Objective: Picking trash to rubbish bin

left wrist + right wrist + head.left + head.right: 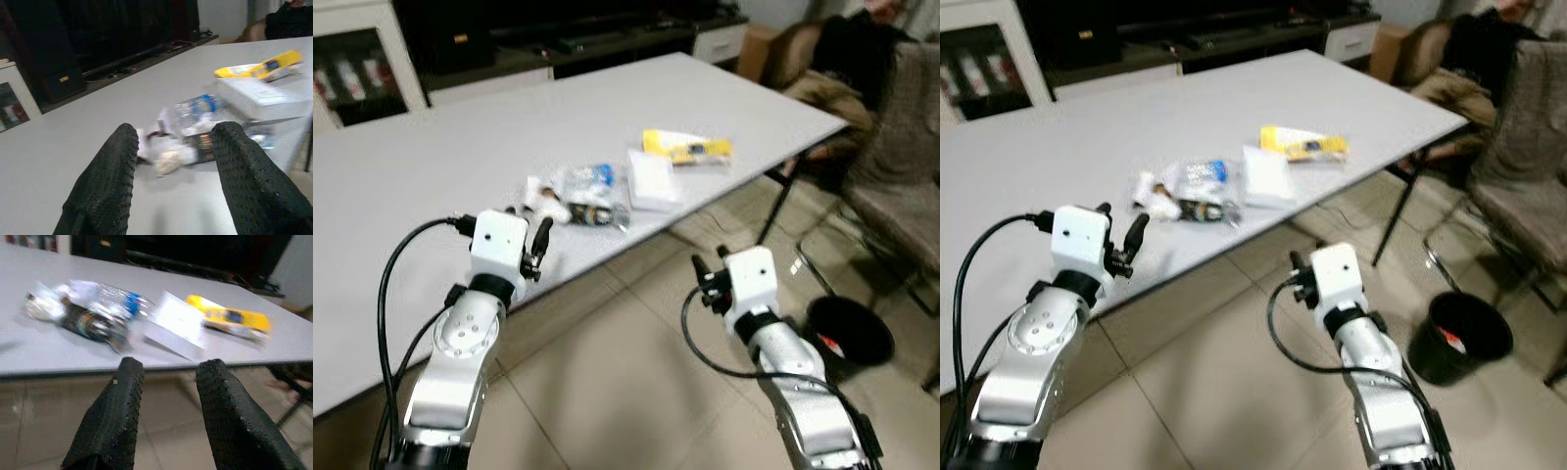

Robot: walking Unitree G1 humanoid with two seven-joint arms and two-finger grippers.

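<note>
Spread apart and empty, the left gripper is held over the grey table; just ahead lies the crumpled clear plastic bottle, judged light, crushable and slippery, best pinched mid-body. The right gripper, also parted, is held just beyond the table's edge.

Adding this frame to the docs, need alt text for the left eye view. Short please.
Two silver robot arms reach toward trash on a grey table: a crumpled plastic bottle, a white packet and a yellow wrapper. The left gripper hovers over the table edge, the right gripper over the tiled floor, and a black bin stands on the right.
</note>
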